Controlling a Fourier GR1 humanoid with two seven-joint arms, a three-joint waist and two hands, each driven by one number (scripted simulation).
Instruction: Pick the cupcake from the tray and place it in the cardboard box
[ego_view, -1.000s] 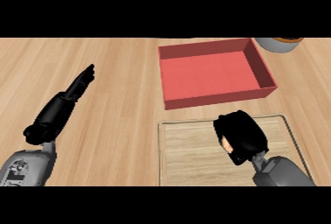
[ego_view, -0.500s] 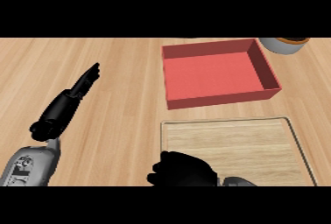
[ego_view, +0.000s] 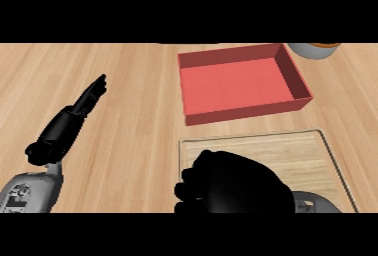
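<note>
The box is red and open-topped, standing at the upper right of the counter. Just below it lies the wooden tray with a pale rim. My right hand hovers large over the tray's lower left part, its fingers curled tight into a fist. No cupcake shows anywhere on the tray; the curled fingers hide whatever they hold. At the left, my left hand rests open over the bare counter with straight fingers pointing up and to the right, well away from the tray and box.
A grey cup with an orange top stands right of the box's far corner, cut off by the upper edge. Light wooden counter stretches between the left hand and the box.
My right hand went from the tray's right part down to its lower left, then came slightly up and right and looks larger. The left hand has hardly moved.
</note>
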